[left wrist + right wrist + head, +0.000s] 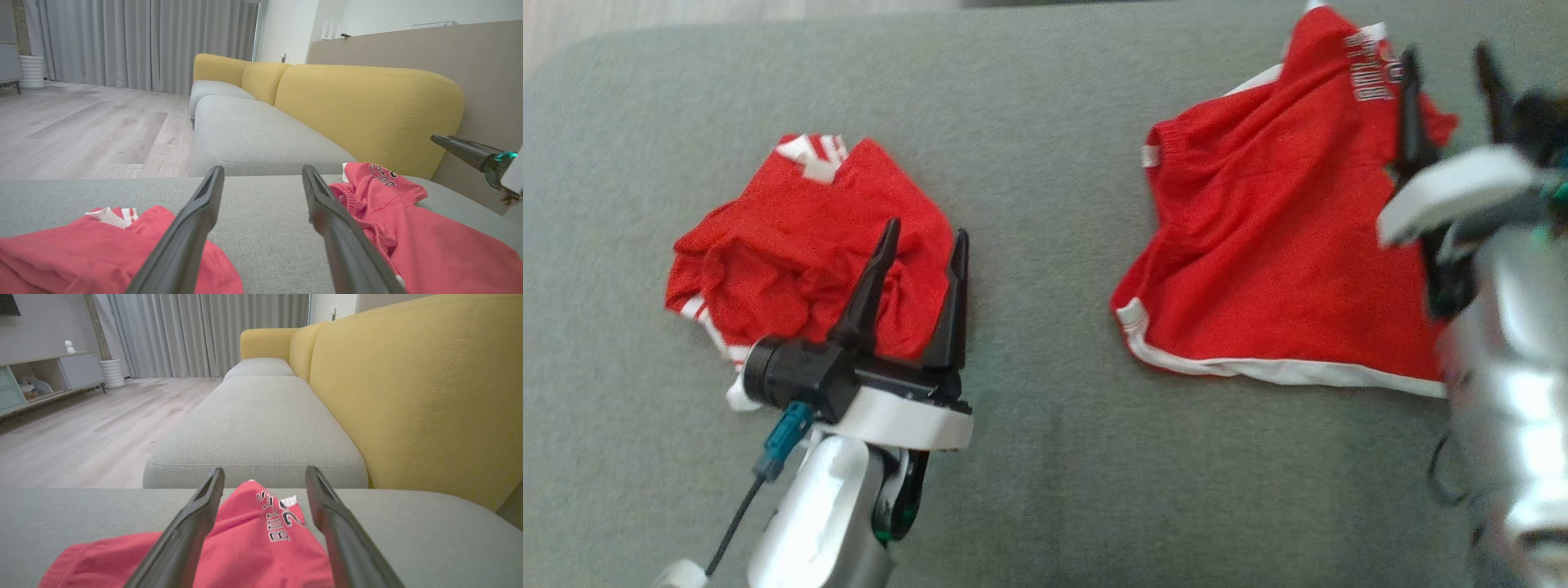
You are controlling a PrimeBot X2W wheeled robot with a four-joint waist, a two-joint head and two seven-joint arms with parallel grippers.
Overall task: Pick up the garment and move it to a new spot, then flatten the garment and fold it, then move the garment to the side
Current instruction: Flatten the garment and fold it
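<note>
Crumpled garment (792, 237) left, shorts (1282, 245) spread right; bare cushion (1045, 286) strip between them.

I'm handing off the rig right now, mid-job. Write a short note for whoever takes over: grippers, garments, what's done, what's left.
Left gripper: open, empty, above the crumpled red garment with white trim on the left of the grey fabric sofa cushion.
Right gripper: open, empty, over the far right corner of the red shorts with white hem and lettering.
Done: those shorts lie spread out, roughly flat, wrinkled.
Left: smooth, fold, move aside. The crumpled one lies unflattened.
</note>
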